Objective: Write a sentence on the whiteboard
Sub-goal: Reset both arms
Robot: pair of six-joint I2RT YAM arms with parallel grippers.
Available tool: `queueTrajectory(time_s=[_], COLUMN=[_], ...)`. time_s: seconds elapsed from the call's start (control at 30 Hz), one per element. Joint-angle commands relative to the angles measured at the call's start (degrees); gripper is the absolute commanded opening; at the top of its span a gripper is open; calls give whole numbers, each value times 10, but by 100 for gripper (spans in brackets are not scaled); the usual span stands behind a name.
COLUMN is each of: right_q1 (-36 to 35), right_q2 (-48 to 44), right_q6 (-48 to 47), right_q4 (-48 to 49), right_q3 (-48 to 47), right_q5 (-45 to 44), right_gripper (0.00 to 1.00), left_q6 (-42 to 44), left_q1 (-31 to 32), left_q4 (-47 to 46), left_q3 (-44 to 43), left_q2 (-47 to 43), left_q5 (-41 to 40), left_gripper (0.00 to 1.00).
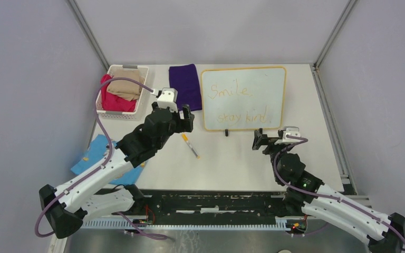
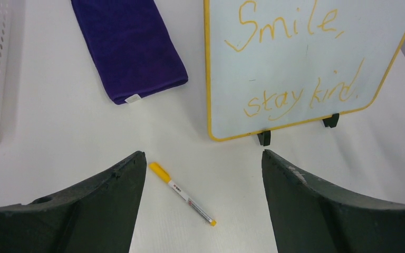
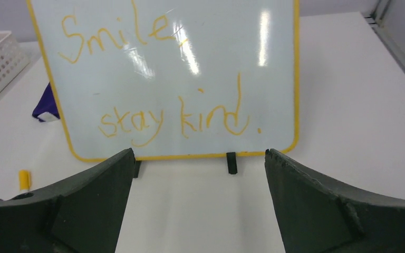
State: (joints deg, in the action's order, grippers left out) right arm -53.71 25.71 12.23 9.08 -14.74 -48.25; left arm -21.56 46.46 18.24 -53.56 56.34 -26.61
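Note:
The whiteboard (image 1: 266, 84) stands upright on two small black feet at the back of the table, yellow-framed. On it is the sentence (image 1: 233, 90) in orange-yellow: "Smile," above "stay kind". A marker (image 1: 190, 145) with a yellow cap lies flat on the table in front of the board's left edge. My left gripper (image 1: 185, 119) is open and empty, above and behind the marker (image 2: 182, 194), which lies between its fingers in the left wrist view. My right gripper (image 1: 259, 140) is open and empty, facing the whiteboard (image 3: 216, 68) from the front right.
A folded purple cloth (image 1: 185, 85) lies left of the board. A white perforated basket (image 1: 105, 89) with pink and beige cloths sits at the back left. A blue cloth (image 1: 92, 158) lies near the left arm. Grey walls enclose the table.

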Motion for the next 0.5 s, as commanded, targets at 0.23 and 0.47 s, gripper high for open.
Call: queueTrajectory(time_s=[0.23,0.47], right_q1=[29,100], right_q2=[155,193], right_q6=[62,72], right_q4=[-129,-121], right_q3=[-175,-216], right_q5=[-87,3], right_gripper=[98,98], left_q6=[23,15], left_q1=[-1,-1], left_q4=[-104,-108], left_q3=[54,57], left_q2=[-36,-25], left_q5=[31,54], left_gripper=[87,87])
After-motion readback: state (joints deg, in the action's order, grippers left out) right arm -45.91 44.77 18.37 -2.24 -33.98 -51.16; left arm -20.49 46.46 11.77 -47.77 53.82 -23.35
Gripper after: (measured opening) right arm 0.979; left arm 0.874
